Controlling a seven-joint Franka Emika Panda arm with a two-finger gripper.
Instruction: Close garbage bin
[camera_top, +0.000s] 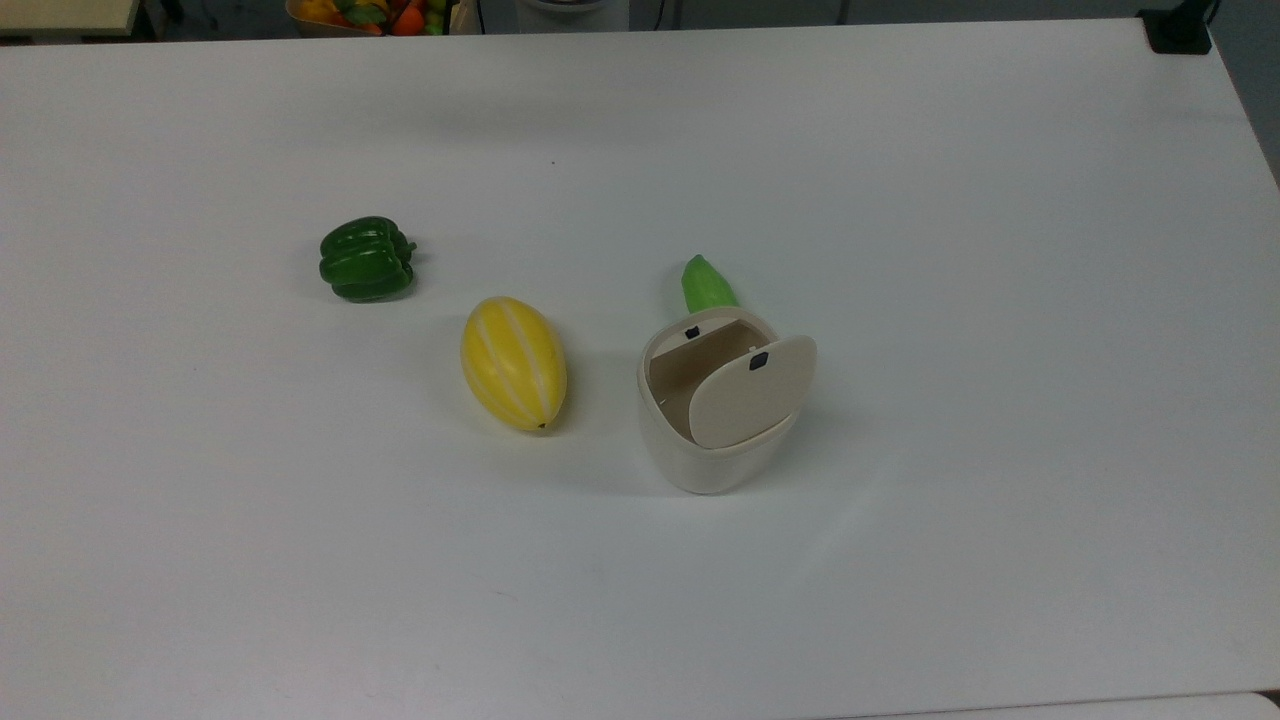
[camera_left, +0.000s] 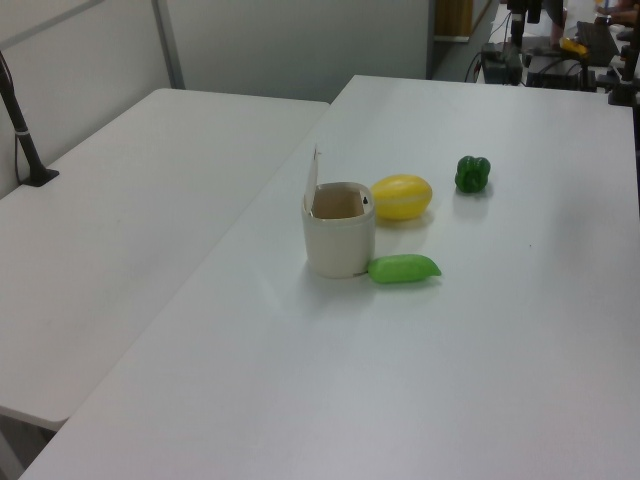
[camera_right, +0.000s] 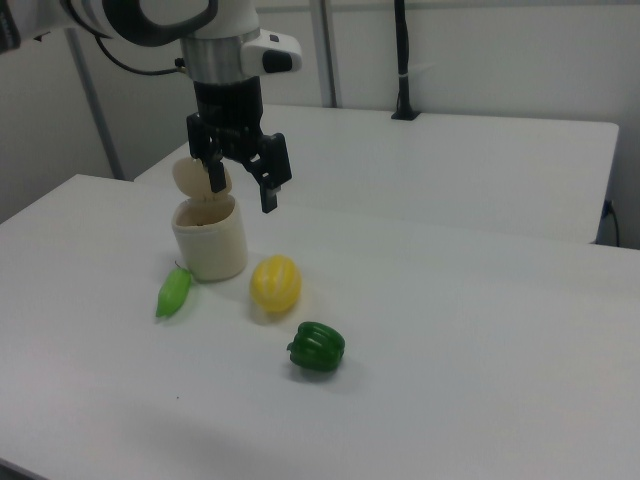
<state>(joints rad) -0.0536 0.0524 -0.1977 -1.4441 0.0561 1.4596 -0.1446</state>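
Note:
The garbage bin (camera_top: 712, 455) is a small cream tub near the table's middle, also seen as the bin (camera_left: 338, 243) in the left view and the bin (camera_right: 210, 243) in the right view. Its beige lid (camera_top: 748, 392) stands raised on its hinge, so the inside is visible; the lid (camera_left: 312, 176) looks edge-on in the left view. A small black mark sits on the lid. In the right view my gripper (camera_right: 243, 187) hangs open with nothing between its fingers, in the air just above and to the right of the bin's rim.
A yellow melon (camera_top: 513, 363) lies just to the top view's left of the bin. A green pepper (camera_top: 365, 259) sits farther left. A light green pod (camera_top: 707, 284) rests against the bin's far side. A second table (camera_left: 120, 250) adjoins this one.

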